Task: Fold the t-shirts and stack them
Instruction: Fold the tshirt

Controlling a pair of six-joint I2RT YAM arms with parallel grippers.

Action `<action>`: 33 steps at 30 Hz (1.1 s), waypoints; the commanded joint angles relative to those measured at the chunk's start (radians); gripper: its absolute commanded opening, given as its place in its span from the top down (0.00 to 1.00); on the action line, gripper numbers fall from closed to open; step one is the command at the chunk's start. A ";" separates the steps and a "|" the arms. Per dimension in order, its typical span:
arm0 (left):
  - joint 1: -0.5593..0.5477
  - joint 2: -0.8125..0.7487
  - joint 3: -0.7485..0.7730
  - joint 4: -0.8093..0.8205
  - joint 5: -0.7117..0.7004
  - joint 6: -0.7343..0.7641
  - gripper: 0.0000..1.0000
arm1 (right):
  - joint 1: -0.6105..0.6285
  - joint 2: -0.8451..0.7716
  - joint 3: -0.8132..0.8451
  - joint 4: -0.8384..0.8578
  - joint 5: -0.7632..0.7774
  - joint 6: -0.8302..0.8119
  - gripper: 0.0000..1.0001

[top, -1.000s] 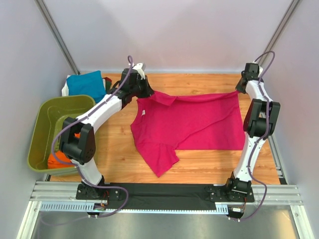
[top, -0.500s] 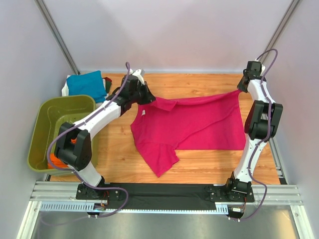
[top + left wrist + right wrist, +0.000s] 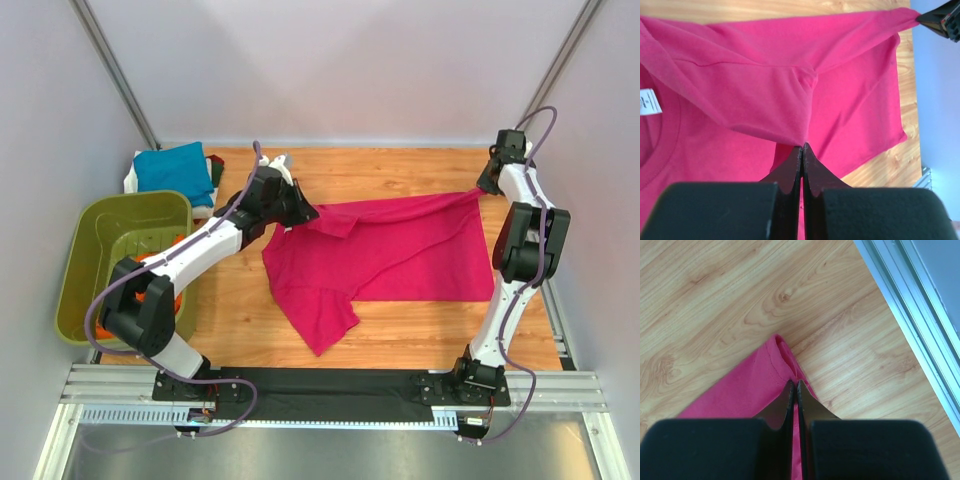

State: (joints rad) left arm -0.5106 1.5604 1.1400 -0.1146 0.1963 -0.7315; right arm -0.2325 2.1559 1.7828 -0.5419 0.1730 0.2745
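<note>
A magenta-pink t-shirt (image 3: 385,250) lies spread on the wooden table, its far edge lifted and stretched between both grippers. My left gripper (image 3: 312,212) is shut on the shirt's far left shoulder fold (image 3: 790,130). My right gripper (image 3: 484,187) is shut on the far right hem corner (image 3: 782,357). A white neck label (image 3: 649,101) shows in the left wrist view. A teal-blue t-shirt (image 3: 175,168) lies folded at the far left corner. An orange t-shirt (image 3: 160,285) sits in the basket, mostly hidden by the left arm.
The olive-green basket (image 3: 100,250) stands at the left table edge. Grey walls close in the back and sides. A metal rail (image 3: 910,305) runs along the table's right edge, close to my right gripper. Bare wood (image 3: 420,330) lies in front of the shirt.
The left gripper has moved toward the near side with the shirt's far edge, the right one hardly at all. The lifted edge now lies further over the shirt's body.
</note>
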 commanded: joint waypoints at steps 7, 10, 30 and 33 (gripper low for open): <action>-0.035 -0.037 -0.036 0.056 -0.038 -0.083 1.00 | -0.004 -0.048 0.001 0.003 0.005 -0.023 1.00; -0.051 -0.042 -0.043 0.046 -0.067 -0.098 1.00 | -0.004 -0.039 0.003 0.005 -0.003 -0.021 1.00; -0.059 -0.065 -0.086 0.053 -0.090 -0.170 1.00 | -0.004 -0.022 -0.016 0.008 -0.003 -0.015 1.00; -0.059 -0.063 -0.097 0.047 -0.106 -0.183 1.00 | -0.004 -0.022 -0.026 0.003 0.011 -0.017 1.00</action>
State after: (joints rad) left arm -0.5671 1.5360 1.0512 -0.0853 0.1135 -0.8883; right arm -0.2325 2.1555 1.7706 -0.5419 0.1650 0.2646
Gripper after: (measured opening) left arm 0.006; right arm 0.014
